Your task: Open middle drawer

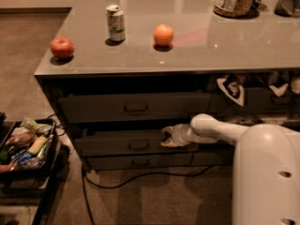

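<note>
The grey counter [197, 55] fills the upper view. A white arm [220, 130] reaches in from the right, below the counter's front edge. Under that edge are three drawers. The middle drawer [108, 143] lies between the top drawer [93, 109] and the bottom drawer [117, 162], its front a little forward. The pincer [169, 136] sits at the middle drawer's upper rim, right of its handle [138, 145]; I cannot tell its state. A can [115, 22], an orange [163, 34] and an apple [62, 48] stand near the front-left corner.

The robot's rounded white arm [220, 129] reaches nearly level from its bulky white body [265, 172] at lower right; its pale hand [169, 136] ends it, mid-view.
</note>
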Robot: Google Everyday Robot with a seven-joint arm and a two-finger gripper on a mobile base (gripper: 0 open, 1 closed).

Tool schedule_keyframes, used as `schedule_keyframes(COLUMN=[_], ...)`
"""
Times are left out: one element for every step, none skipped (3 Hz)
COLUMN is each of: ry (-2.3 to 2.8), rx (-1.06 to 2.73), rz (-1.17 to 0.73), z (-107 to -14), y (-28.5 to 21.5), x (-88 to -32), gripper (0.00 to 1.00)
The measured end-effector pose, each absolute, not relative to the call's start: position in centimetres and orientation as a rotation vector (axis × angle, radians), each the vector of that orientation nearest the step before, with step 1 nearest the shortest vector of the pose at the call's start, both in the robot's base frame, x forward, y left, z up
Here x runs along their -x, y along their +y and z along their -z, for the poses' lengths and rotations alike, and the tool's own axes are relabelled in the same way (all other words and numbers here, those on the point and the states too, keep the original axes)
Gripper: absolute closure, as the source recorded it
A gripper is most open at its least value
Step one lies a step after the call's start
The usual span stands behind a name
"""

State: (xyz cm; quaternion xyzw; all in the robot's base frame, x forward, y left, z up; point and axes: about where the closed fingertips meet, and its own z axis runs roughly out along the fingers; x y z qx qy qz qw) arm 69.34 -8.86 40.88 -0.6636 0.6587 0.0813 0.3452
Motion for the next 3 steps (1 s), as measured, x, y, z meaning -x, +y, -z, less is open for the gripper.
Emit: schedule_keyframes(ry=[1.713, 1.717, 1.717], rx=[1.716, 1.688, 1.688], rz=[-0.231, -0.250, -0.249], z=[-40.7, -40.6, -41.0], y=[-8.8, -8.7, -8.7], x=[-68.7, -67.3, -67.2], gripper=[0.88, 0.87, 0.86])
